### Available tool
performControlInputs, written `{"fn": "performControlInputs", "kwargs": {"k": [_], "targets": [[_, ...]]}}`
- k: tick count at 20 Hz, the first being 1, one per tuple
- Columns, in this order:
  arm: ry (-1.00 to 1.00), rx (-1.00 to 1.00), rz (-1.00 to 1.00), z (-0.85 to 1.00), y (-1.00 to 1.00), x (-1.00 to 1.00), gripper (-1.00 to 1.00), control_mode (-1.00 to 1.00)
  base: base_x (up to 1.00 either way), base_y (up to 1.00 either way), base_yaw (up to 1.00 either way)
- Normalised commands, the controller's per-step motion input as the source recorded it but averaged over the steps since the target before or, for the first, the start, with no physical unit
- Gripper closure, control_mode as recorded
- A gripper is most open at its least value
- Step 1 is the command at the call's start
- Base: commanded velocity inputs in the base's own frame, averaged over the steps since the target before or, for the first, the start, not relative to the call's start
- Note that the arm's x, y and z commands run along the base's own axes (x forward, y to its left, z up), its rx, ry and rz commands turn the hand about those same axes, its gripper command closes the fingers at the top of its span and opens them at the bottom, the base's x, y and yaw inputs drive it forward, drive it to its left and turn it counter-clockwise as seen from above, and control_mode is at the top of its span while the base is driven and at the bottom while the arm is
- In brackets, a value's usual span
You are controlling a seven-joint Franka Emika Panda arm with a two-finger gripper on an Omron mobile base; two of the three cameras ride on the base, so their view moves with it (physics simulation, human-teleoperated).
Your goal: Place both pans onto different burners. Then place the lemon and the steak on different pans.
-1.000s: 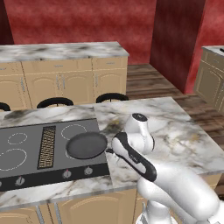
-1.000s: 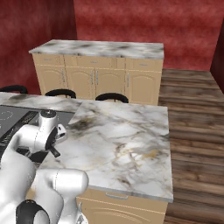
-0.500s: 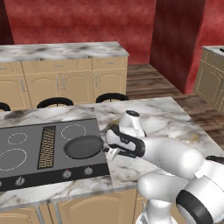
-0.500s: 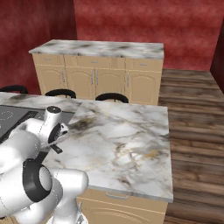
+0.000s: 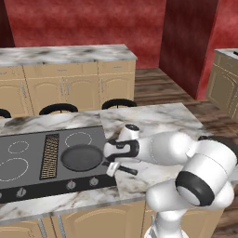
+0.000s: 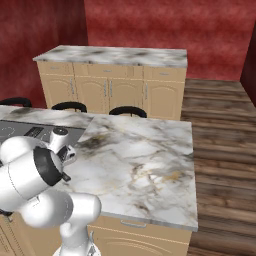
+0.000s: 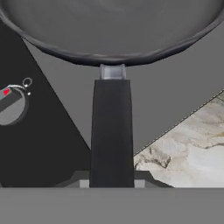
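1. In the left base view, a shallow round black frying pan (image 5: pixel 82 157) is seen on the flat dark grey cooktop (image 5: pixel 28 179), at its front right, right of the ribbed vent grille (image 5: pixel 49 149). The pan's thin dark straight handle (image 5: pixel 126 170) is directed right and slightly forward, its long axis running toward the marble countertop (image 5: pixel 153 118). The two-finger gripper (image 5: pixel 113 166) is shown at the handle; the finger gap is hard to make out here. White burner rings (image 5: pixel 78 138) are visible behind the pan.

2. In the right base view, most of the cooktop (image 6: pixel 20 132) is hidden by the white arm (image 6: pixel 35 172), and only a corner is seen.

3. In the hand view, the fingers are seen closed narrowly on the pan handle (image 7: pixel 111 131), which runs straight up to the pan rim (image 7: pixel 109 54). The pan is cut off at the top edge. A round knob (image 7: pixel 11 105) is partly cut off at left.
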Motion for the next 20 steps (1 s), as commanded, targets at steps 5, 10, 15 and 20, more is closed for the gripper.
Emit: {"fn": "performControlInputs", "kwargs": {"k": [5, 10, 15, 20], "targets": [[0.0, 0.0, 0.03, -0.14, 0.04, 0.29, 1.0, -1.0, 0.0, 0.0, 0.0], [0.0, 0.0, 0.02, -0.05, 0.08, 0.26, 1.0, -1.0, 0.0, 0.0, 0.0], [0.0, -0.04, 0.01, -0.08, 0.27, 0.1, -1.0, -1.0, 0.0, 0.0, 0.0], [0.0, -0.07, 0.0, -0.16, 0.15, 0.0, -1.0, -1.0, 0.0, 0.0, 0.0]]}}
